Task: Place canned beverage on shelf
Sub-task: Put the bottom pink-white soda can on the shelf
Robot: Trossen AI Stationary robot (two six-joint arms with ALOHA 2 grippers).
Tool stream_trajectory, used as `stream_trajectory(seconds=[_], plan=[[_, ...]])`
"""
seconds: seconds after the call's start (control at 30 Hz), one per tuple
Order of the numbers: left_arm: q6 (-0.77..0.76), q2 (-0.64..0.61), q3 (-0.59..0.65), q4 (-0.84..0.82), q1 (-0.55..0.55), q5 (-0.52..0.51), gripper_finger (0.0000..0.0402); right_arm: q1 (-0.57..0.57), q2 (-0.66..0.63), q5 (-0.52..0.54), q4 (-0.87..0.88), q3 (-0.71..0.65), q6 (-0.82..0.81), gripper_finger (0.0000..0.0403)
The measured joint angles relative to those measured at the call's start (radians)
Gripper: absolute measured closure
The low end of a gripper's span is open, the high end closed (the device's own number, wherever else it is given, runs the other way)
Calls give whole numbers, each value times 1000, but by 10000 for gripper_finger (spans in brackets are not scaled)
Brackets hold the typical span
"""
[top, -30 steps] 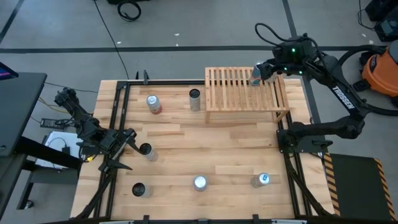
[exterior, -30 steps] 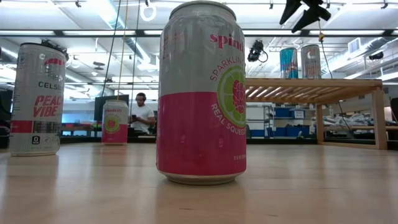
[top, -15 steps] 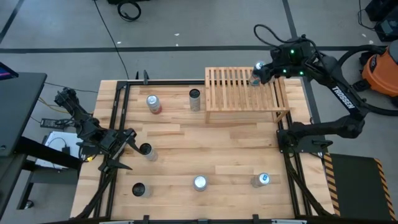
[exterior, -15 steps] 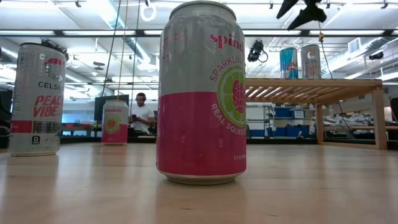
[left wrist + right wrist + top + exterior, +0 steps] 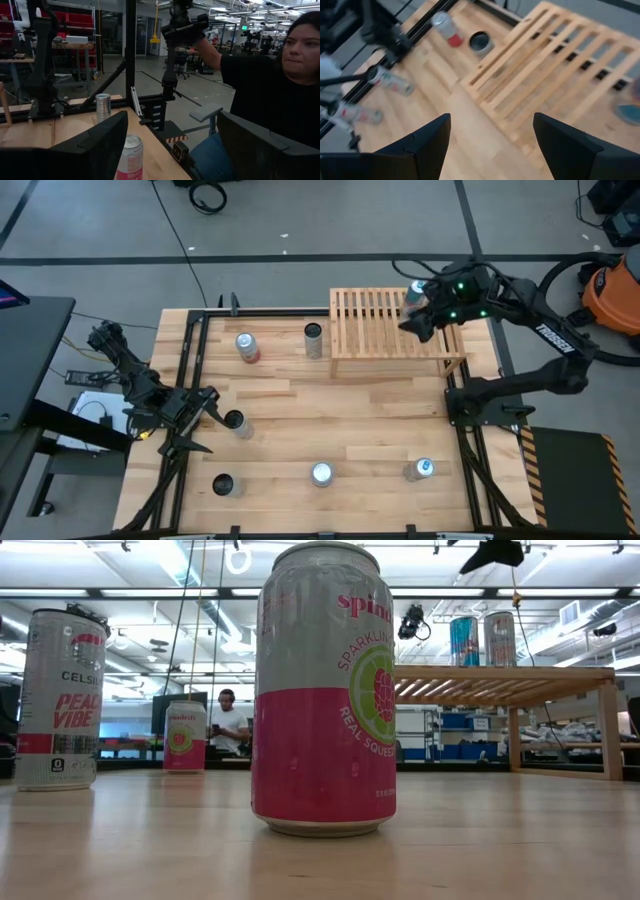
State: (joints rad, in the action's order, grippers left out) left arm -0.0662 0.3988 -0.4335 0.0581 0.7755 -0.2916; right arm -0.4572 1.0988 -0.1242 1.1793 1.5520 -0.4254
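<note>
Right gripper open-jawed above the shelf

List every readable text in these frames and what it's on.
"spin…", "SPARKLIN…", "REAL SQUEE…": pink and grey can nearest the low camera, cut off by its curve.
"CELSI…", "PEACH VIBE": silver can at left.
"TROSSEN": right arm, small in the high view.
Small pink can farther back and two cans on the shelf: print too small to read.
</note>
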Motion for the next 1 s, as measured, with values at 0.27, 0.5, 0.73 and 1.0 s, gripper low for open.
stream_trajectory(seconds=[0.27,0.5,0.73,1.0], plan=[[1,0,0,19,0,0,86,168,3,17,-8,-2,-89,109],[1,0,0,20,0,0,86,289,7,22,-139,-96,-147,109],[2,0,0,20,0,0,86,375,40,15,-232,-137,-83,109],[33,0,0,28,0,-1,86,398,96,26,-290,-137,-35,109]])
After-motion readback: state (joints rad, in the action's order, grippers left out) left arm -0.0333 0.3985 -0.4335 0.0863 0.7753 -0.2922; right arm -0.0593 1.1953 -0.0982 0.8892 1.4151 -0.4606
